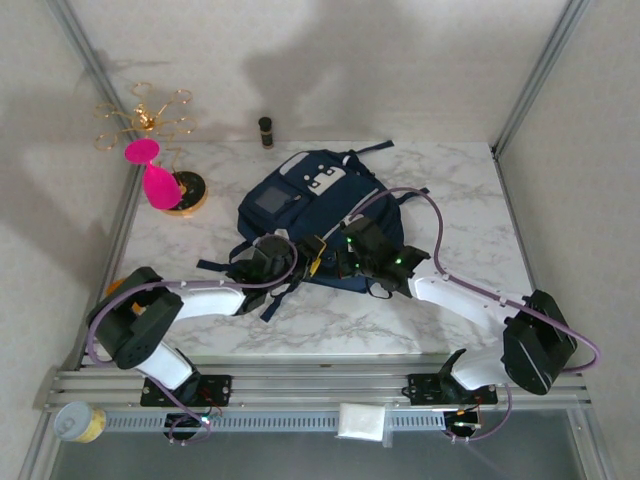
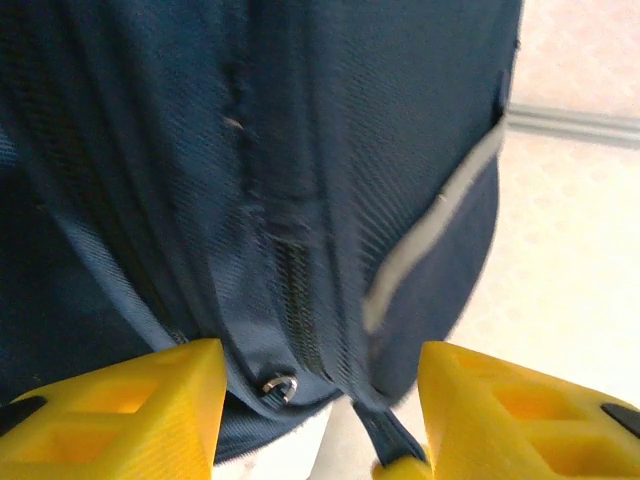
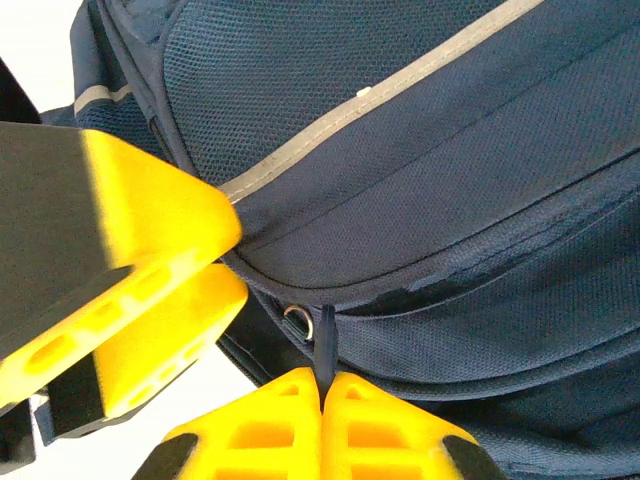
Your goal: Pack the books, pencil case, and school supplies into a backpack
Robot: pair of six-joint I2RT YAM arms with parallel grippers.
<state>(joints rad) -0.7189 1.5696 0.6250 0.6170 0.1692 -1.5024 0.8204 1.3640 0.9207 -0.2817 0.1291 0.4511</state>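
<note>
The backpack lies flat in the middle of the table, a bit toward the back edge. It is soft, floppy cloth that will likely sag and slide if you tug, so hold a firm part. Your right claw is pinched shut on the thin zip pull at the bag's near edge. Your left claw is open just beside it, with the bag's edge between its fingers.

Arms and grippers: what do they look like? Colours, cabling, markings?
The left arm and right arm: white link shells, black joint housings, a purple cable looped along each. Small green lights near the right wrist. The left gripper and right gripper: blocky yellow fingers with slotted cut-outs. No markings legible.
</note>
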